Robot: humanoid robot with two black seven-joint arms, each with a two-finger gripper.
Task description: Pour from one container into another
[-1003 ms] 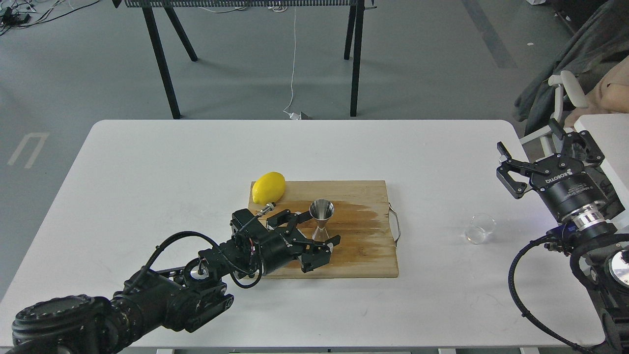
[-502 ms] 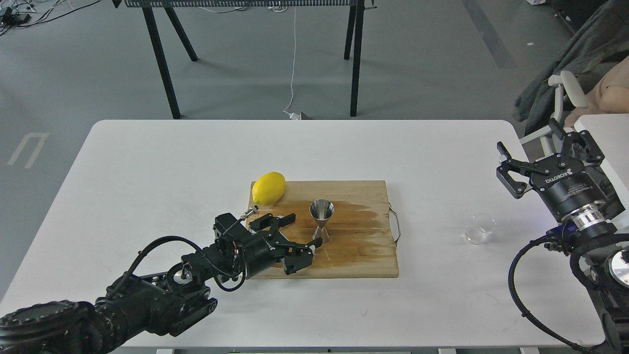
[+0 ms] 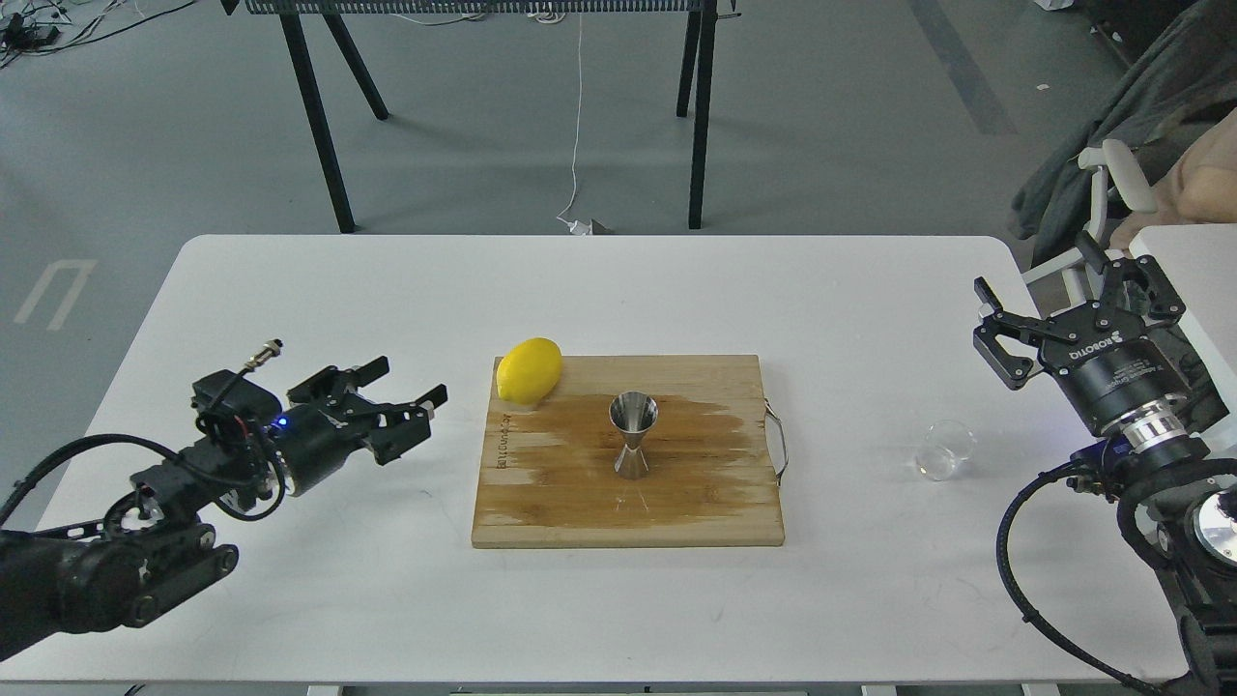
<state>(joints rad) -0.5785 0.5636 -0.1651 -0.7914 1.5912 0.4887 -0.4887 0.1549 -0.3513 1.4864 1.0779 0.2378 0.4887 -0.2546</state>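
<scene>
The steel hourglass jigger [image 3: 632, 435] stands upright in the middle of a wooden cutting board [image 3: 696, 512], on a dark wet patch. The clear glass cup [image 3: 943, 449] rests on the white table to the right of the board, standing upright. My left gripper [image 3: 411, 396] hovers open over the table left of the board, holding nothing. My right gripper [image 3: 1063, 290] is open at the table's right edge, above and behind the cup, with nothing in it.
A yellow lemon [image 3: 529, 369] lies on the board's back left corner. The board has a metal handle [image 3: 779, 440] on its right side. A chair [image 3: 1092, 203] and a second white surface [image 3: 1189, 261] stand at the right; a black-legged table [image 3: 319, 116] stands behind.
My left gripper has pulled back leftward off the board, away from the jigger, which stays standing. The right arm and the cup have hardly moved.
</scene>
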